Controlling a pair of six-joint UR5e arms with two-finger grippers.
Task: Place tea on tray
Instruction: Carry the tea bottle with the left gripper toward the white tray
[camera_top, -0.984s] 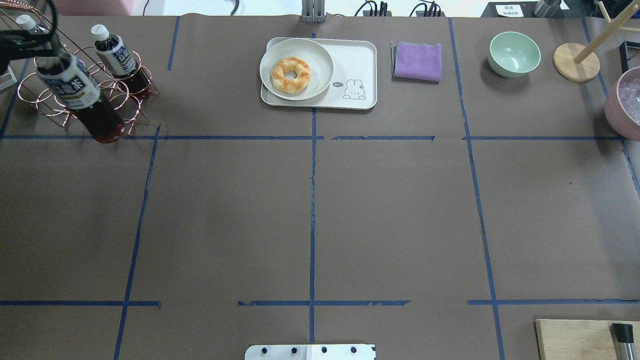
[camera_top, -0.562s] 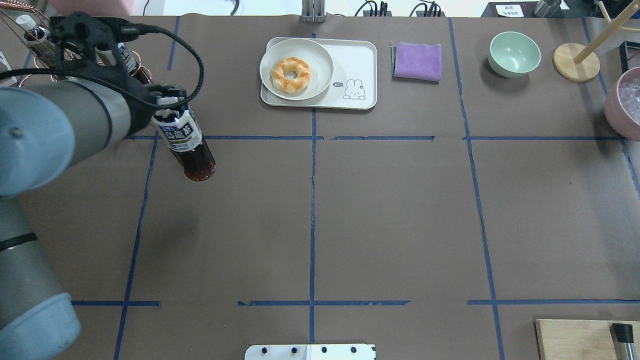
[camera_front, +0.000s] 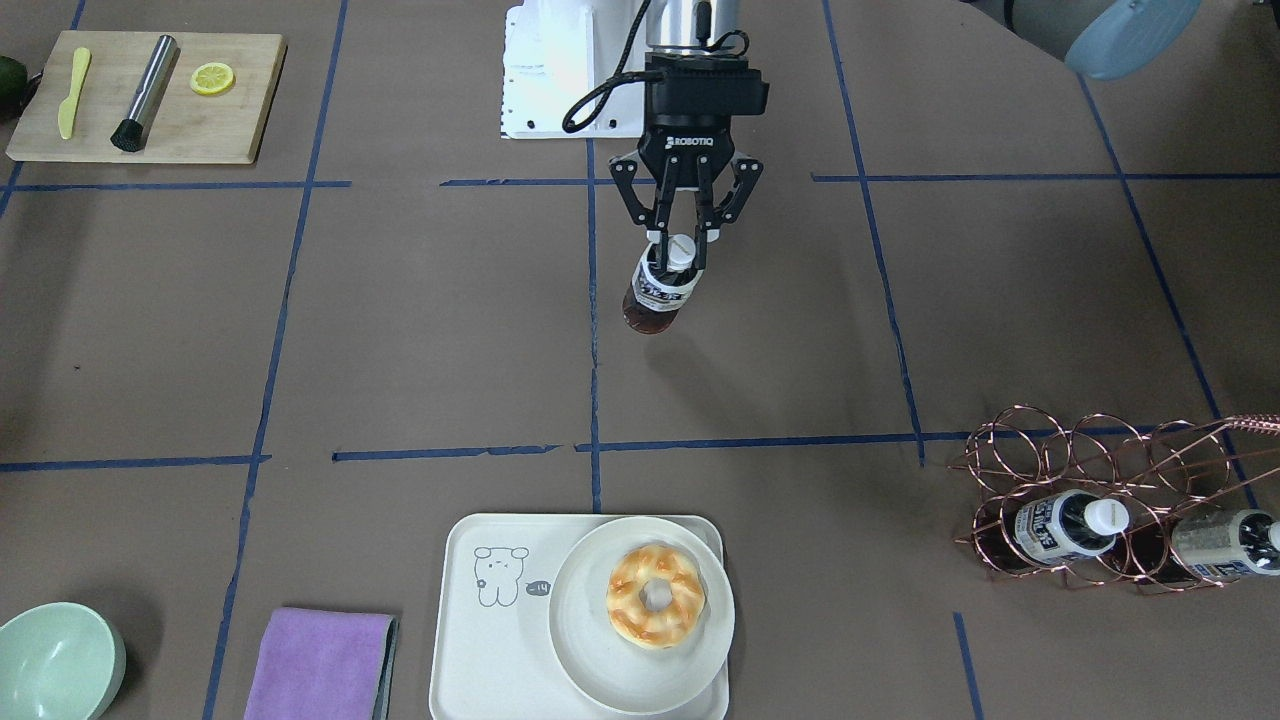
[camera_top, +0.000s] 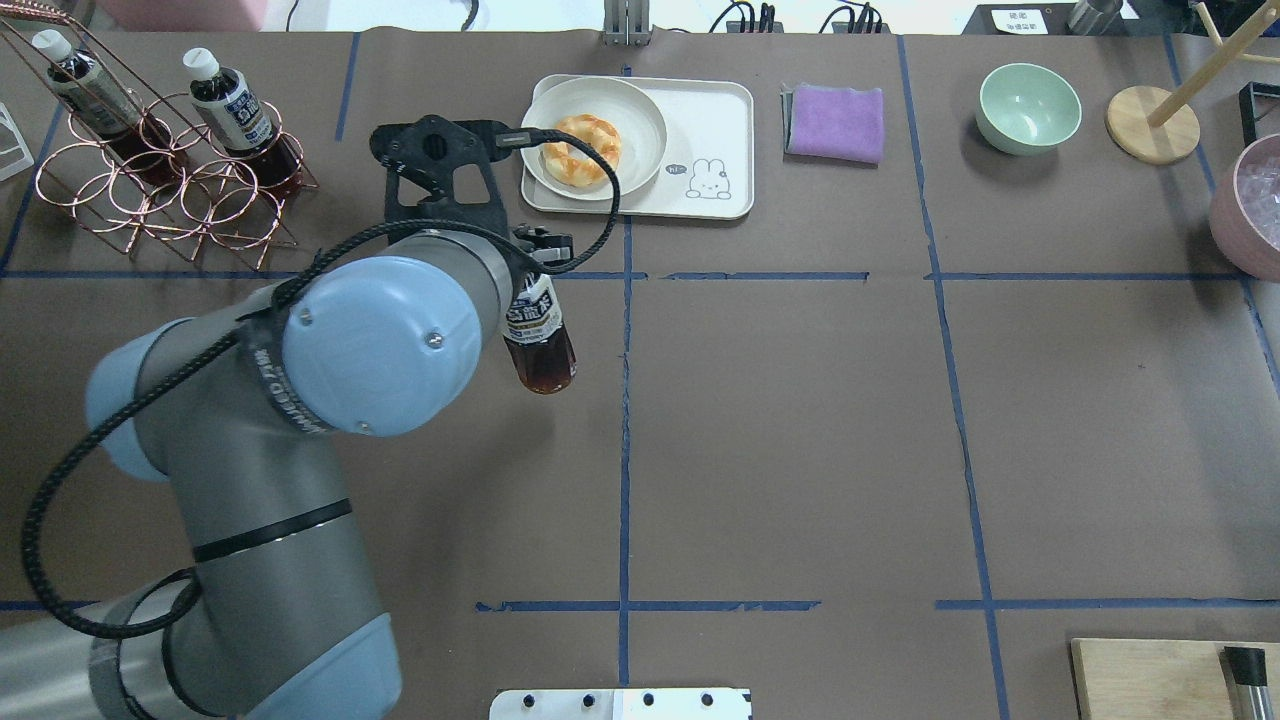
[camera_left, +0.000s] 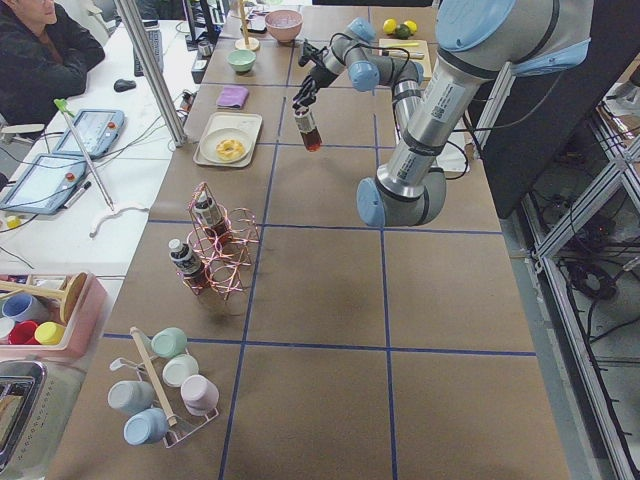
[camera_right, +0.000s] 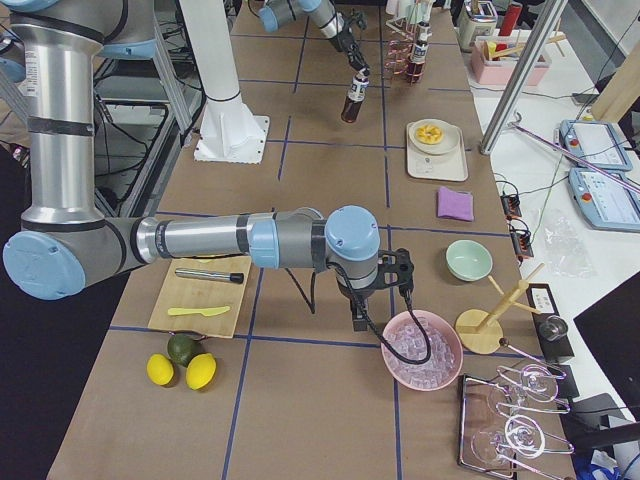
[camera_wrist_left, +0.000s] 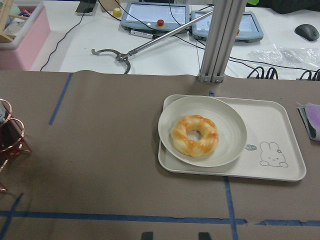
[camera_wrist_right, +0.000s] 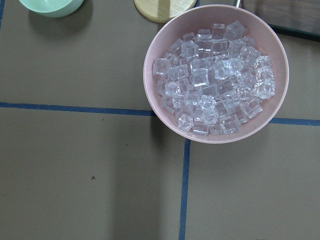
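Note:
My left gripper (camera_front: 680, 250) is shut on the white-capped neck of the tea bottle (camera_front: 660, 290), which hangs in the air over the table's middle. In the overhead view the tea bottle (camera_top: 540, 345) shows below my arm, short of the cream tray (camera_top: 715, 120). The tray (camera_front: 485, 660) carries a round plate (camera_front: 585, 650) with a donut (camera_front: 655, 595); its bunny-drawing side is bare. The left wrist view shows the tray (camera_wrist_left: 275, 125) ahead. My right gripper (camera_right: 365, 300) shows only in the exterior right view, and it is open.
A copper wire rack (camera_top: 170, 190) with two more bottles stands at the far left. A purple cloth (camera_top: 835, 122) and a green bowl (camera_top: 1028, 105) lie right of the tray. A pink bowl of ice (camera_wrist_right: 215, 75) is under the right wrist. A cutting board (camera_front: 150, 95) sits near the robot.
My left arm has carried the tea bottle from the wire rack rightward, to just left of the centre line and nearer the tray.

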